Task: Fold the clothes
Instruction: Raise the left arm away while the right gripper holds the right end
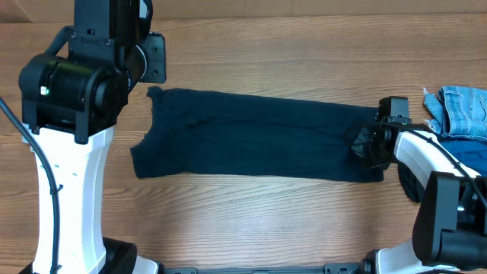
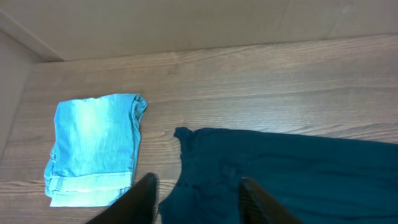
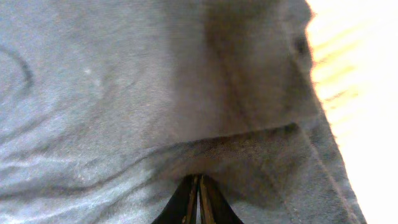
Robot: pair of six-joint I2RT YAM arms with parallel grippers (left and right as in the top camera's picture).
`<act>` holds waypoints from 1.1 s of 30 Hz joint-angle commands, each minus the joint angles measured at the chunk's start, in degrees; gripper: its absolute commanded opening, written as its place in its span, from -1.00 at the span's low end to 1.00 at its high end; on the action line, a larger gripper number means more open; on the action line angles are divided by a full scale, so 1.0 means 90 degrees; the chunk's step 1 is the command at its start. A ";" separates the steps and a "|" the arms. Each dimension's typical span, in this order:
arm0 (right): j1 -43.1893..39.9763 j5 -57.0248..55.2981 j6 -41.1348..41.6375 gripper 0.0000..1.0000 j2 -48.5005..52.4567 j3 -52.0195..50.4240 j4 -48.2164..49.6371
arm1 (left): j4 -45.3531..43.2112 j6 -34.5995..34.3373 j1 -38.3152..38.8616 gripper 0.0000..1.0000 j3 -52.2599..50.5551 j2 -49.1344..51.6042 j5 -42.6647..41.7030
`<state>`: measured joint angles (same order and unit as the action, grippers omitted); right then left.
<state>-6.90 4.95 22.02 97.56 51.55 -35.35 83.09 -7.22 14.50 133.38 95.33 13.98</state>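
A long dark navy garment [image 1: 259, 133] lies flat across the table, left to right. My right gripper [image 3: 198, 182] is shut at its right end, and the cloth puckers around the closed fingertips; in the overhead view this gripper [image 1: 364, 143] sits on the bunched end. My left gripper [image 2: 198, 186] hangs open above the navy garment's [image 2: 286, 174] left edge, with nothing between its fingers [image 2: 144, 198]. A folded light-blue denim piece [image 2: 93, 149] lies just left of that edge.
More light-blue denim [image 1: 460, 110] lies at the far right, beside the right arm [image 1: 426, 156]. The left arm [image 1: 76, 84] stands tall over the table's left side and hides what is under it. A raised wall [image 2: 25, 37] borders the table.
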 commanded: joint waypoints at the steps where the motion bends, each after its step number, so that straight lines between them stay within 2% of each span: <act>1: -0.0022 0.1013 -0.0333 -0.87 -0.0464 0.0350 0.0000 | -0.0056 -0.0005 -0.0039 0.03 -0.0017 0.0306 -0.0032; 2: -0.0022 0.1243 -0.0274 -0.92 -0.0712 0.0481 -0.0044 | -0.0046 -0.0005 -0.0039 0.03 -0.0017 0.0437 -0.0032; 6: -0.0022 0.1224 -0.0214 -0.92 -0.0945 0.0707 -0.0449 | -0.0085 -0.0036 -0.0036 -0.02 -0.0017 0.0782 -0.0056; 10: -0.0022 0.0656 -0.0211 -0.92 -0.0801 0.0697 0.0036 | -0.0214 -0.0080 -0.0036 -0.02 -0.0017 0.0952 -0.0058; 21: -0.0015 0.0403 -0.0007 -0.92 0.0804 0.0697 0.1246 | -0.0313 -0.0078 -0.0039 0.05 -0.0017 0.1061 -0.0197; 33: -0.0017 -0.0313 0.0245 -0.92 0.1882 0.0726 0.2880 | -0.0588 -0.0080 -0.0036 0.15 -0.0017 0.1061 -0.0202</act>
<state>-6.98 6.55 23.92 109.84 58.67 -11.09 79.15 -7.33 14.50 133.38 104.27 12.62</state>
